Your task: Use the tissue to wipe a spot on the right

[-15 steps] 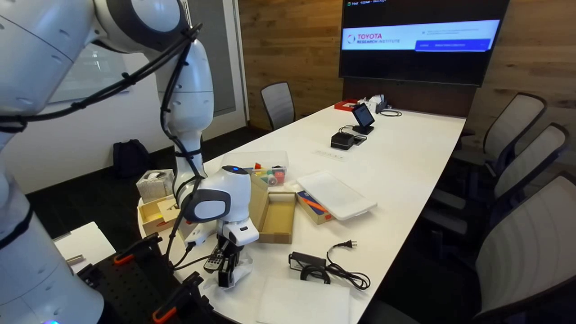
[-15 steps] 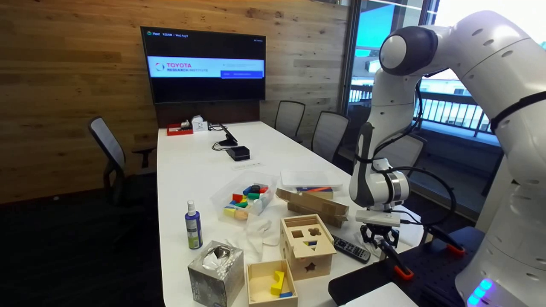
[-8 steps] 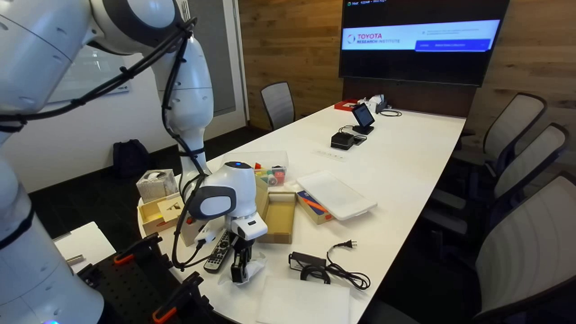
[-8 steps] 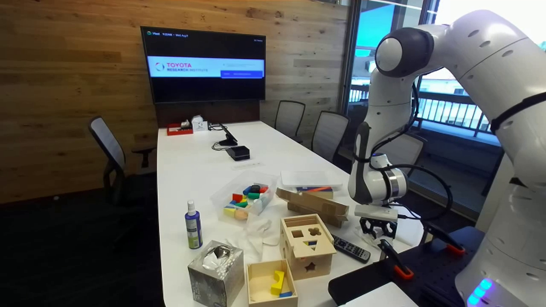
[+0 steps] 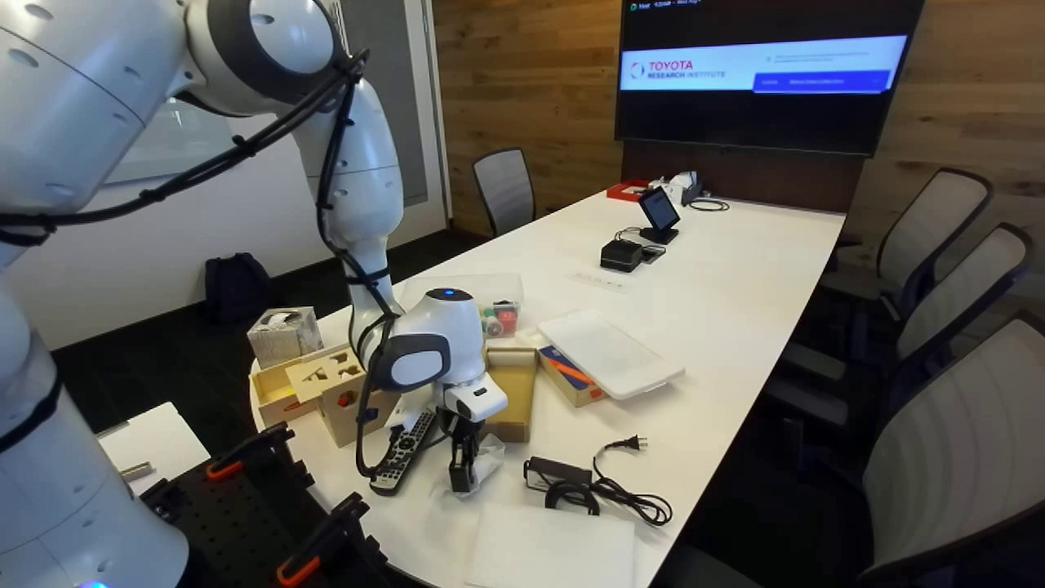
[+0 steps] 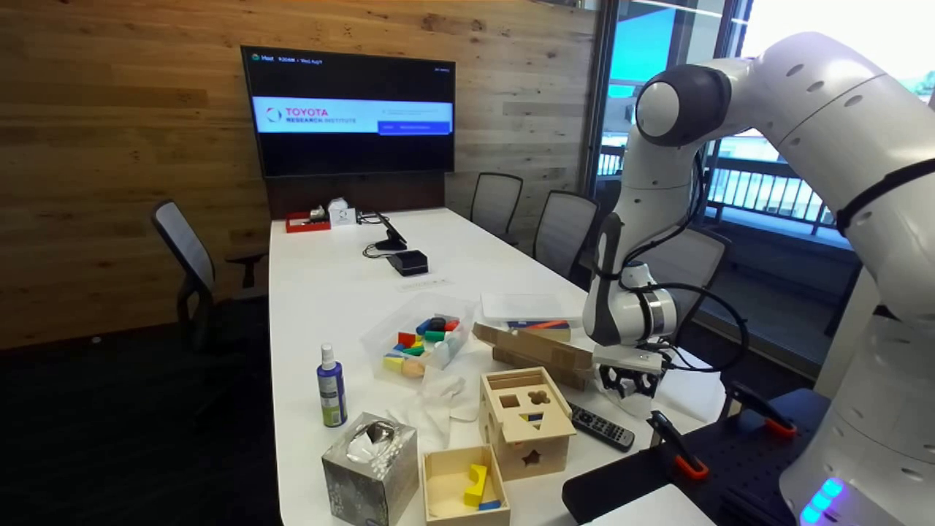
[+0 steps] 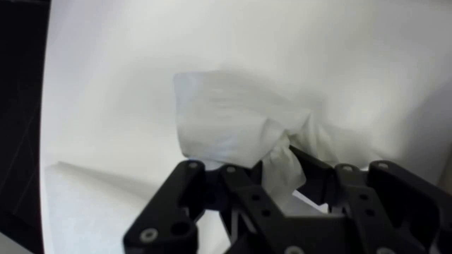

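Observation:
My gripper (image 5: 464,475) is low over the near end of the white table (image 5: 694,327), pointing down. Its fingers (image 7: 284,151) are shut on a crumpled white tissue (image 7: 226,116), which is pinched between the tips and fans out on both sides of them. The tissue also shows beside the fingers in both exterior views (image 5: 488,459) (image 6: 635,404). It is at or just above the tabletop; I cannot tell whether it touches. No distinct spot shows on the table surface.
A remote (image 5: 406,452) lies beside the gripper. An open cardboard box (image 5: 508,396) is behind it. A black power adapter (image 5: 559,474) with its cable and a flat white item (image 5: 553,545) lie nearby. A wooden shape box (image 6: 529,431), tissue box (image 6: 372,471) and spray bottle (image 6: 331,387) stand on the table.
My gripper has moved away from the remote with the tissue held: rightward toward the adapter in an exterior view, leftward and farther back in an exterior view. It stays shut on the tissue.

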Robot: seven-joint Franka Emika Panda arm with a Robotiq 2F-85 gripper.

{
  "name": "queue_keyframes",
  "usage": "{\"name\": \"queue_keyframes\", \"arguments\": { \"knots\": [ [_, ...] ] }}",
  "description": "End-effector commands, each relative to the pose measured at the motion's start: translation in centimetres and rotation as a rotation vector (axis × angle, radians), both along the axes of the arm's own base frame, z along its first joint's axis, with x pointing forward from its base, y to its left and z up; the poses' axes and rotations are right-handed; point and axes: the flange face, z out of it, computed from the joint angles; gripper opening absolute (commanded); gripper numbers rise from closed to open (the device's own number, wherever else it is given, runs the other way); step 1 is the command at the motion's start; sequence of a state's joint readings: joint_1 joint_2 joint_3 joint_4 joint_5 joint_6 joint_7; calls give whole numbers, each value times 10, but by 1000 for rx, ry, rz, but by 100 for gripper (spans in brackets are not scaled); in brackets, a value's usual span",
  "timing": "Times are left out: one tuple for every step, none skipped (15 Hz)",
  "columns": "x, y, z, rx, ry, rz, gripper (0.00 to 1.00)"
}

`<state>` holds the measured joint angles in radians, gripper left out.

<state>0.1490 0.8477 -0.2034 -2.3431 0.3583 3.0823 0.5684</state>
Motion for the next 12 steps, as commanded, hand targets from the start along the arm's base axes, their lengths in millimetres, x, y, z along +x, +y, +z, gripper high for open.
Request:
{"name": "queue_keyframes", "arguments": {
  "knots": [
    [-1,2,0,55,-15,67,2],
    [-5,2,-1,78,-3,80,2],
    [-8,3,-3,108,1,103,2],
    [-12,3,-5,143,10,121,2],
    [-15,2,-7,170,18,131,2],
    [-19,1,-10,198,30,135,2],
    [-26,-1,-12,215,56,121,2],
    [-31,-3,-14,228,69,113,2],
    [-38,-5,-15,235,93,93,2],
    [-44,-8,-15,235,116,70,2],
    [-51,-10,-15,228,154,37,2],
    [-56,-11,-15,229,181,18,2]
  ]
}}
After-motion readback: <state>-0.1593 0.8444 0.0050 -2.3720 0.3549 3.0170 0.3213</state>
